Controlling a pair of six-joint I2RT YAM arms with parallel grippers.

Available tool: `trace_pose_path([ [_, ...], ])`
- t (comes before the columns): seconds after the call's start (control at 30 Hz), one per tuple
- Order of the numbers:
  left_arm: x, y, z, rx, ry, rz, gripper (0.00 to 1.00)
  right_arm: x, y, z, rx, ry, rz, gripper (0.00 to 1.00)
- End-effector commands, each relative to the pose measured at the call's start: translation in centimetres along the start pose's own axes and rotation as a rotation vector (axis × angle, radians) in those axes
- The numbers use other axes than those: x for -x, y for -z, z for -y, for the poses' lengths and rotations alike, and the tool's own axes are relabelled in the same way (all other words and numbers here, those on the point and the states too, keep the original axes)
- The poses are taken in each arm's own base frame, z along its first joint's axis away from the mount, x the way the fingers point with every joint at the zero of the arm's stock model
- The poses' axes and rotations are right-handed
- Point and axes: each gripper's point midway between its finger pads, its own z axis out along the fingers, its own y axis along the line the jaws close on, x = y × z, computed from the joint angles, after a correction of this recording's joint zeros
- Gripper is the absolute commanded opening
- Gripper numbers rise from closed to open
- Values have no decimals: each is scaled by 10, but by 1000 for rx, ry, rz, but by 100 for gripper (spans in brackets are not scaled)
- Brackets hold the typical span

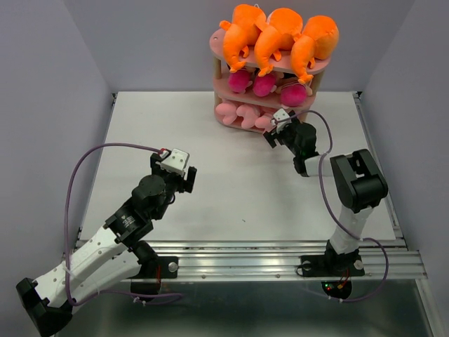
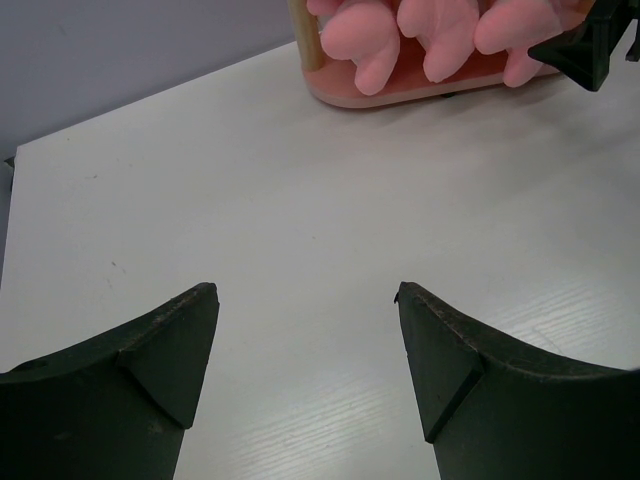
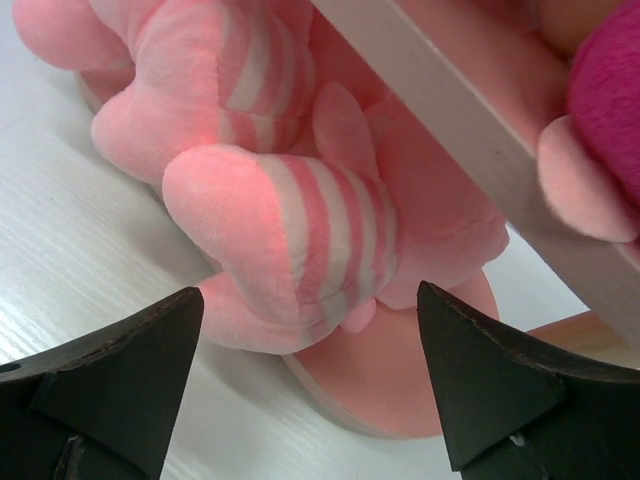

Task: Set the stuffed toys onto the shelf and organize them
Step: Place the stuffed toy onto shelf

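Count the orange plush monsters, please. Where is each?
3, all on the shelf top tier: left monster, middle monster, right monster. More could hide behind them.

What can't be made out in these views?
- Top external: pink pigs on the bottom tier of the shelf are mostly hidden under the upper tiers; the rightmost sits behind the right gripper.
- Left wrist: shelf above its bottom tier is cut off by the top edge.
- Right wrist: nearest pig shows no face; the frame is too close.

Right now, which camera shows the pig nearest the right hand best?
Right wrist: the striped pig fills the frame, stripes clear. Top external shows it small on the shelf; left wrist crops it at the top.
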Motion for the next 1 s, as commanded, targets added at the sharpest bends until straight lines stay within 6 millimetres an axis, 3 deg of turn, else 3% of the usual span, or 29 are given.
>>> trace_pose_path([
  [0.0,8,-2,-1,7,7,40,83,38,9,24,-75,37,105,95],
  [0.13,9,-2,-2,7,9,43,83,43,15,23,-68,46,118,100],
  [0.17,9,-2,-1,6,9,45,83,53,20,25,-69,63,137,100],
  [0.2,9,-1,-1,6,11,45,83,50,25,16,-29,71,127,100],
  [0.27,10,-1,-1,3,12,48,83,58,34,12,5,82,138,100],
  [0.3,10,-2,-1,1,14,48,83,75,42,14,17,93,166,100],
  [0.33,11,-1,-1,0,13,49,83,80,47,13,33,90,159,100],
  [0.37,11,-1,0,-3,13,51,83,70,52,4,80,54,91,100],
  [0.4,11,-1,0,-3,15,51,83,84,60,9,78,40,88,100],
  [0.47,12,0,-1,-1,20,55,84,80,70,4,127,-55,-26,100],
  [0.53,15,1,-2,0,26,63,84,91,87,16,90,-119,-72,100],
  [0.67,18,3,-3,5,44,72,84,94,129,21,55,-381,-212,100],
  [0.77,19,4,-4,8,54,77,85,95,153,20,25,-460,-259,100],
  [0.87,21,5,-4,4,68,85,85,106,181,32,-69,-505,-239,100],
  [0.97,21,6,-4,2,74,85,85,87,198,50,-222,-535,-286,100],
])
